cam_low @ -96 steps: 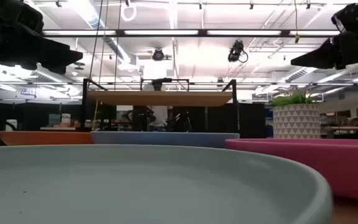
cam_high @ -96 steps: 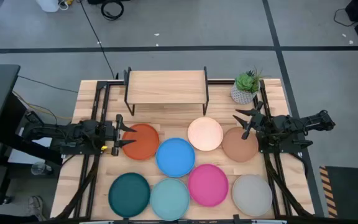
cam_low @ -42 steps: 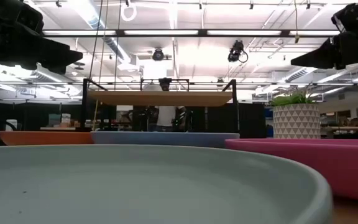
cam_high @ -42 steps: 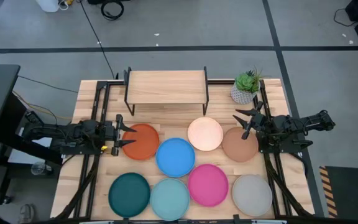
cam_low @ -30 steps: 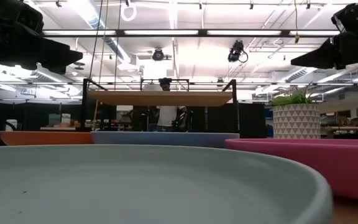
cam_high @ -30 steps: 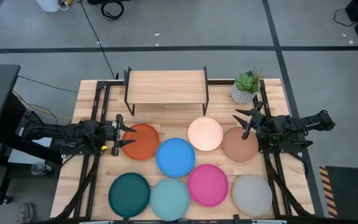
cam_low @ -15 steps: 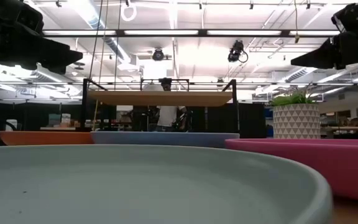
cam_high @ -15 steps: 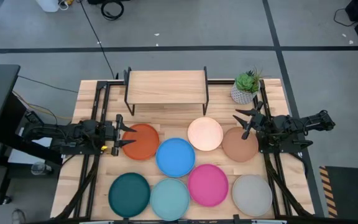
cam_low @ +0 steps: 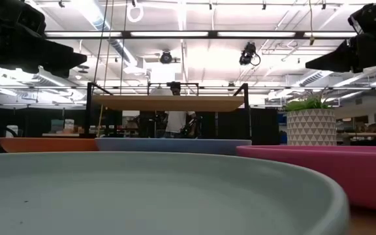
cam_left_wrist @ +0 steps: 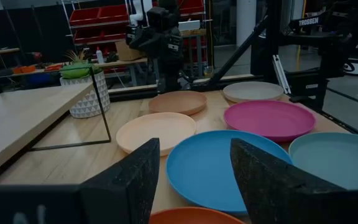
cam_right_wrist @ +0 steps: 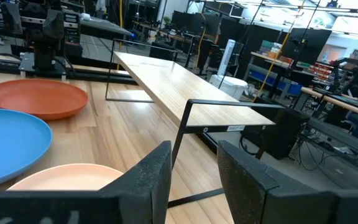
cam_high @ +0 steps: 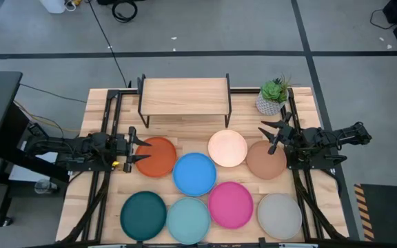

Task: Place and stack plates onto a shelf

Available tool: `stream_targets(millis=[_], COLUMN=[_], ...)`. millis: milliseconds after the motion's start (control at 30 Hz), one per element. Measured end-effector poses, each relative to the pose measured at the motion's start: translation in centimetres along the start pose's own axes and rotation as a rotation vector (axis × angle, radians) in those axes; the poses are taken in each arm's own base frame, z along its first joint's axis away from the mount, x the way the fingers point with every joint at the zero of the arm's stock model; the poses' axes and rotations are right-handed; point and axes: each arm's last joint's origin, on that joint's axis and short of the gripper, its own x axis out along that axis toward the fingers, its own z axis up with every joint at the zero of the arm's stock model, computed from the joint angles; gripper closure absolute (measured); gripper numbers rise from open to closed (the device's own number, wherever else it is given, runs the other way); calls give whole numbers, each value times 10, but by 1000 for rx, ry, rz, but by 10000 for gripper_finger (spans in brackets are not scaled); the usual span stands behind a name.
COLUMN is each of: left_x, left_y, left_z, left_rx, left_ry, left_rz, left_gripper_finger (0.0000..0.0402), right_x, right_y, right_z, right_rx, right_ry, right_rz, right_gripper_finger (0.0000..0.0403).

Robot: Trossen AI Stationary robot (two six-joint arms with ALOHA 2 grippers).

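I see nothing done yet — shelf (cam_high: 185,96) bare, all eight plates on the table — my left gripper (cam_high: 136,151) beside the orange plate (cam_high: 156,156) and right gripper (cam_high: 271,136) over the brown plate (cam_high: 265,160) both gaping, holding nothing.

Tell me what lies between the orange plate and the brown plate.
In the high view, the blue plate and peach plate lie between the orange plate and brown plate.

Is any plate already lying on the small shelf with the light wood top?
No, the light wood top of the small black-legged shelf is bare in the high view.
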Motion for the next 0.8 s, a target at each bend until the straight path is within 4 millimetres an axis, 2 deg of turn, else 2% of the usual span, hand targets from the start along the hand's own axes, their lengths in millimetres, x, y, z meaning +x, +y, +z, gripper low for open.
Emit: stream_targets(millis=[167,367,533,800], left_x=[0,0,-1,-1], left_y=[0,1,1,1], left_z=[2,8,11,12], left_rx=[-13,-264,-306,-401], left_ry=[-21,-85,-117,-127], left_rz=[1,-7,-10,-35], left_gripper_finger=[198,198,198,198], right_x=[0,0,0,-3], right_y=[0,0,0,1], right_z=[0,0,2,27], right_rx=[0,0,14,298], right_ry=[0,0,-20,-269], right_rz=[0,0,23,246], right_gripper_finger=[266,266,266,266])
